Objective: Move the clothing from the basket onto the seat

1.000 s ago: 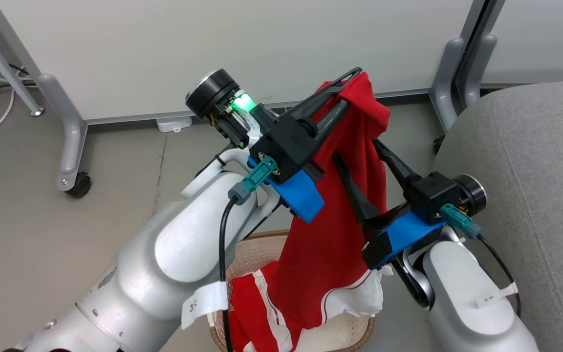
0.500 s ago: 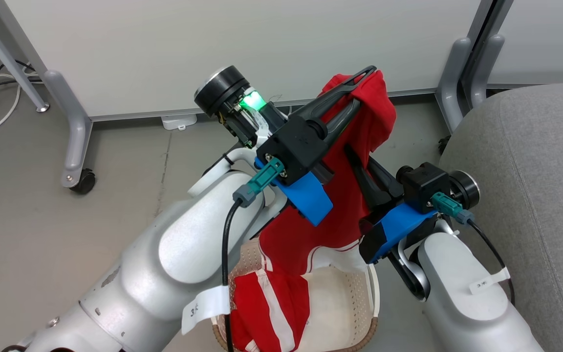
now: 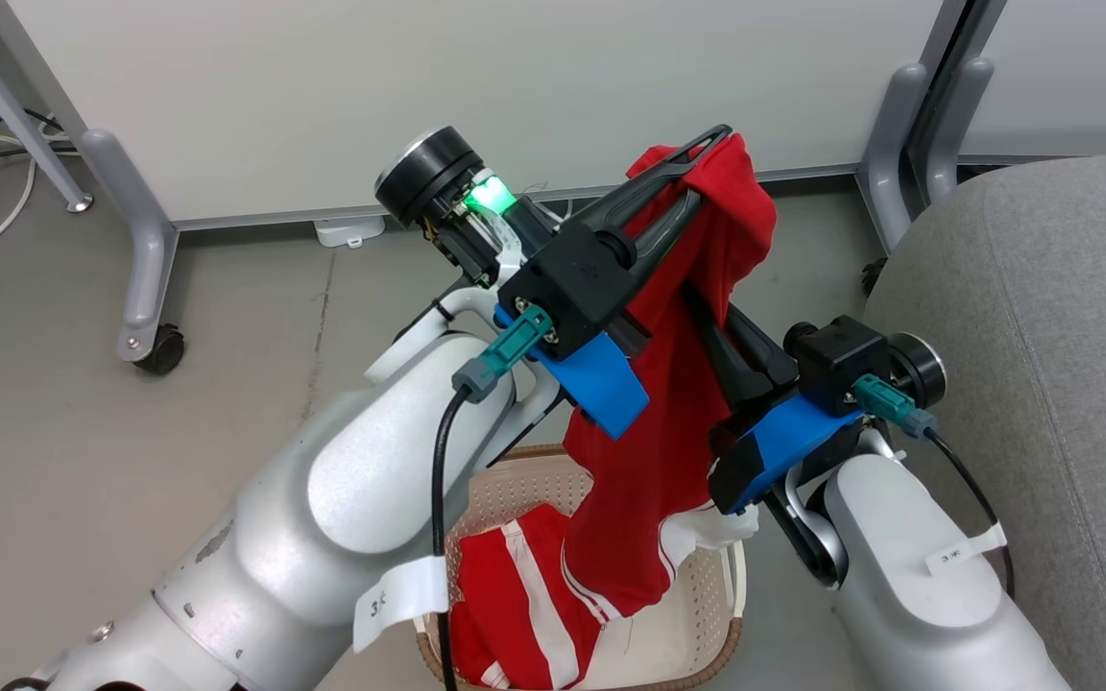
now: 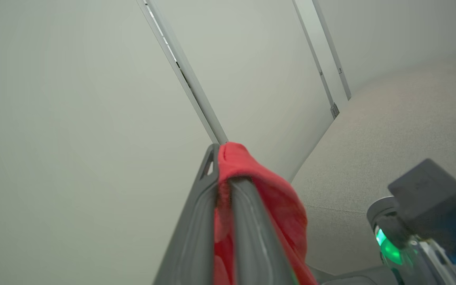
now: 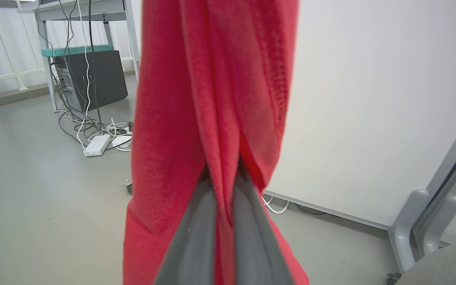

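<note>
Inside the basket [image 3: 707, 614], toward its left: striped red garment [image 3: 515, 614], lying crumpled. Above the basket: left gripper [image 3: 704, 165], clamped tight on the top fold of the hanging red garment [image 3: 654, 461], whose white-trimmed hem dangles over the basket's interior; right gripper [image 3: 699, 309], pinched closed on that same garment's mid-length. Right of the basket: grey seat [image 3: 1043, 336], apart from both garments.

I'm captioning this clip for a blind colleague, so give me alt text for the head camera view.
The left gripper and, lower, the right gripper are both shut on a red garment that hangs over a cream laundry basket, where a second red piece with white stripes lies. A grey seat stands at the right.
</note>
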Tool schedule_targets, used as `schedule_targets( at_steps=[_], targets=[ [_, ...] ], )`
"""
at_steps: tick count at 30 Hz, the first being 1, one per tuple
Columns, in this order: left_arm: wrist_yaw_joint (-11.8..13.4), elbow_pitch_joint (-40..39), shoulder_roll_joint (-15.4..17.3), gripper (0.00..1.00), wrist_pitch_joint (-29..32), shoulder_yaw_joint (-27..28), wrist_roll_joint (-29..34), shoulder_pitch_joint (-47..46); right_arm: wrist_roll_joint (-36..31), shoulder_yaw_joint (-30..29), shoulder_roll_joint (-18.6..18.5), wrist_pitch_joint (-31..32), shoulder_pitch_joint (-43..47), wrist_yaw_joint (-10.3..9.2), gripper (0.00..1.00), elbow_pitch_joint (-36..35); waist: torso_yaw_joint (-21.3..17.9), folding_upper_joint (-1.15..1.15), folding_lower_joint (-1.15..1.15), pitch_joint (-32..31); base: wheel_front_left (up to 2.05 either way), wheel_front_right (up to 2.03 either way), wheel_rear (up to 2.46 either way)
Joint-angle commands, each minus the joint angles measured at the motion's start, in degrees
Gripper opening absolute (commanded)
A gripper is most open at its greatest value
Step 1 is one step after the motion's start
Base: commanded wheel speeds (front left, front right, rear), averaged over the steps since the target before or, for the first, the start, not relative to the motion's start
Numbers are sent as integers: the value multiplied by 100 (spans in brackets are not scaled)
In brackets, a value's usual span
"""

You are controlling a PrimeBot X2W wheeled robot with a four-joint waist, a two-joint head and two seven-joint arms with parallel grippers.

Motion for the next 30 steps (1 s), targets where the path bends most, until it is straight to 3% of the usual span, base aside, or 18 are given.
schedule_targets(
  at_steps=[1,2,15,30],
  targets=[
    [-8,16,11,16,-30,27,7,-86,19,-45,-21,-1,-61,1,0,-42,1,0,0,3,0,0,0],
    [-8,17,1,100,-30,57,-18,-67,30,-66,-21,-1,-56,1,0,-53,1,0,0,5,0,0,0],
    [-8,195,-22,100,-29,-11,-63,127,91,-246,-21,-2,42,1,0,-206,-79,0,0,35,0,0,0],
    [-8,252,3,100,-24,-375,-158,481,100,-1063,-20,-2,21,1,0,-499,-544,0,0,231,0,0,0]
  ],
)
